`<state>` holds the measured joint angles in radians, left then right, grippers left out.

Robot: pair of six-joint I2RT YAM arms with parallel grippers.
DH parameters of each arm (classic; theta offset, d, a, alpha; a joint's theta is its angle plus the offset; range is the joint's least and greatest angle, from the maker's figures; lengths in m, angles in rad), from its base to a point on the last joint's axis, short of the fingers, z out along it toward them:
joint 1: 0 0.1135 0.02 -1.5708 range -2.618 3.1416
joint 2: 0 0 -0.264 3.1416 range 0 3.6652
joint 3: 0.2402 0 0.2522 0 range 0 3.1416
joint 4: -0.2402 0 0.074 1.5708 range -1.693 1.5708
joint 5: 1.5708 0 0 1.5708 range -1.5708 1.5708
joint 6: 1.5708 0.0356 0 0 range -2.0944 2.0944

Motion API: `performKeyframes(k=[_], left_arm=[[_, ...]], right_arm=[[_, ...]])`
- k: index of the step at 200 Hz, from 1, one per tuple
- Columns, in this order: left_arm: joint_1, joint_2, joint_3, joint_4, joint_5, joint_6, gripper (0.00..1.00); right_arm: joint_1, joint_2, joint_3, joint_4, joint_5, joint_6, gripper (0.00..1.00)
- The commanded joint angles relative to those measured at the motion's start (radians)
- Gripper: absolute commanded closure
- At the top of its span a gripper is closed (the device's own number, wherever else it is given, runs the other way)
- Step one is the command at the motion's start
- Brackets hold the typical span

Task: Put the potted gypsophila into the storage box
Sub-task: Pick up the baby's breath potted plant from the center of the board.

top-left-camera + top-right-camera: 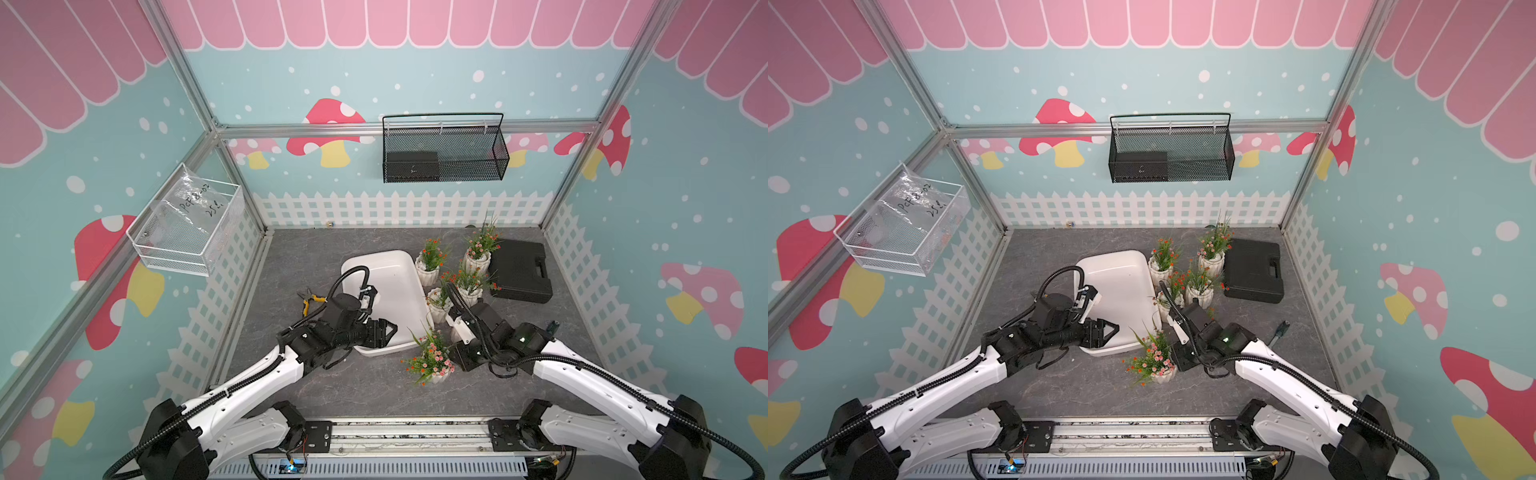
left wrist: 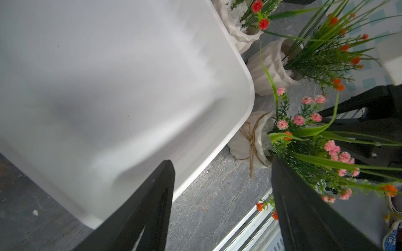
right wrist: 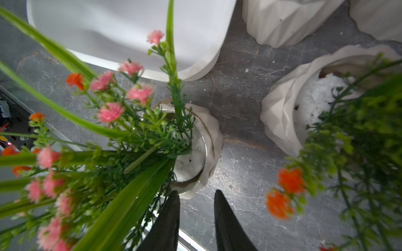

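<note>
The white storage box (image 1: 395, 286) (image 1: 1121, 282) lies mid-table, its inside bare. Several potted gypsophila (image 1: 469, 291) in white ribbed pots stand along its right side. One with pink blossoms (image 1: 434, 365) (image 1: 1158, 370) stands apart by the box's near corner. My left gripper (image 1: 388, 332) (image 2: 221, 160) hangs open over that corner of the box (image 2: 130, 76), with bare table between its fingers. Beside the pink-flowered pot (image 3: 208, 139) my right gripper (image 1: 457, 363) (image 3: 196, 193) is open by a narrow gap. One fingertip is at the pot's rim and nothing is held.
A black hard case (image 1: 521, 270) lies at the right, behind the pots. Yellow-handled pliers (image 1: 309, 299) lie left of the box. A black mesh basket (image 1: 444, 149) hangs on the back wall and a white wire basket (image 1: 187, 232) on the left wall.
</note>
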<state>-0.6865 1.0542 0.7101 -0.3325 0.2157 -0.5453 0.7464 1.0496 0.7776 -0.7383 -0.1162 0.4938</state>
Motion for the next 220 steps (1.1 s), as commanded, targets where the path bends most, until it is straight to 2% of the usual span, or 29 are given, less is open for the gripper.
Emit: performKeyframes(k=[1,104,220], left_arm=[[-0.01,-0.013,-0.015,-0.015,-0.021,0.01,0.29],[-0.027,-0.015,-0.011,-0.036,-0.053,0.021,0.27],[-0.037,-0.019,-0.008,-0.054,-0.087,0.027,0.26]], right_arm=[[-0.021,0.019,-0.024,0.039,-0.038,-0.015,0.71],[-0.076,0.111,-0.064,0.137,-0.093,-0.04,0.72],[-0.078,0.171,-0.086,0.177,-0.113,-0.044,0.78]])
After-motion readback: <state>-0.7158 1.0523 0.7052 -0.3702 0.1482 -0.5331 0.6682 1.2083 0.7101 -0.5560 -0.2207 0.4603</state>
